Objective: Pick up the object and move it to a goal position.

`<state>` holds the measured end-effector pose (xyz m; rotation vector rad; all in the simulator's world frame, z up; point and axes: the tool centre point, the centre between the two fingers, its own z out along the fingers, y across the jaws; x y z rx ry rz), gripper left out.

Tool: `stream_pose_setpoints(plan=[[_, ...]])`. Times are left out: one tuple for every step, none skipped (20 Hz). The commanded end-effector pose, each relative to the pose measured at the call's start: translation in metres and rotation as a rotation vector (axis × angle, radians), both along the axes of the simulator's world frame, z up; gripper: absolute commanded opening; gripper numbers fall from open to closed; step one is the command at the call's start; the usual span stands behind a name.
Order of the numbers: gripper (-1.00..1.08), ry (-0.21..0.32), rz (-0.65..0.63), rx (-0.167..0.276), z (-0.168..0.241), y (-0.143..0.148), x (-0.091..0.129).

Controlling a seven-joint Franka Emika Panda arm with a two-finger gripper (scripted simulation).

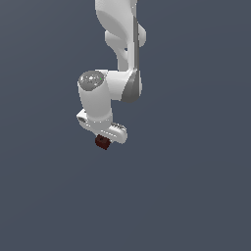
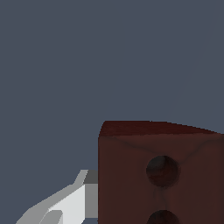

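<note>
The object (image 1: 102, 142) is a small dark reddish-brown block directly under my white gripper (image 1: 103, 139), between its fingers. In the wrist view the block (image 2: 131, 175) fills the near part of the picture, with two round dimples on the face toward the camera. One grey-white finger (image 2: 72, 203) lies against the block's side. The other finger is out of the picture. The gripper is shut on the block. No goal marker shows in either view.
The background is a plain dark grey-blue surface in both views, with no other objects. The white arm (image 1: 117, 44) comes down from the top of the exterior view.
</note>
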<state>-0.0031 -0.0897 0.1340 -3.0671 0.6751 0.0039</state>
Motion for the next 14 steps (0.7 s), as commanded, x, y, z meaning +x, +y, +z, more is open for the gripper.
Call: stream_pose_setpoints(plan=[[-1.0,-0.002,0.0,0.0,0.021,-0.006,-0.007],[-1.0,-0.002,0.0,0.0,0.028,-0.009,-0.009],[-1.0,-0.002,0.0,0.0,0.034,-0.011,-0.012],[-1.0,-0.002,0.0,0.0,0.04,-0.013,-0.014],[-1.0,-0.002,0.0,0.0,0.046,-0.014,-0.015],[-1.0,-0.002,0.0,0.0,0.051,-0.016,-0.017],[-1.0,-0.002,0.0,0.0,0.055,-0.017,-0.018],[-1.0,-0.002,0.0,0.0,0.059,-0.019,-0.02],[-1.0,-0.002,0.0,-0.001,0.063,-0.02,-0.021],[-1.0,-0.002,0.0,-0.001,0.066,-0.021,-0.021],[-1.0,-0.002,0.0,-0.001,0.068,-0.021,-0.022],[-1.0,-0.002,0.0,-0.001,0.069,-0.022,-0.022],[-1.0,-0.002,0.0,-0.001,0.07,-0.022,-0.023],[-1.0,-0.002,0.0,-0.001,0.071,-0.022,-0.023]])
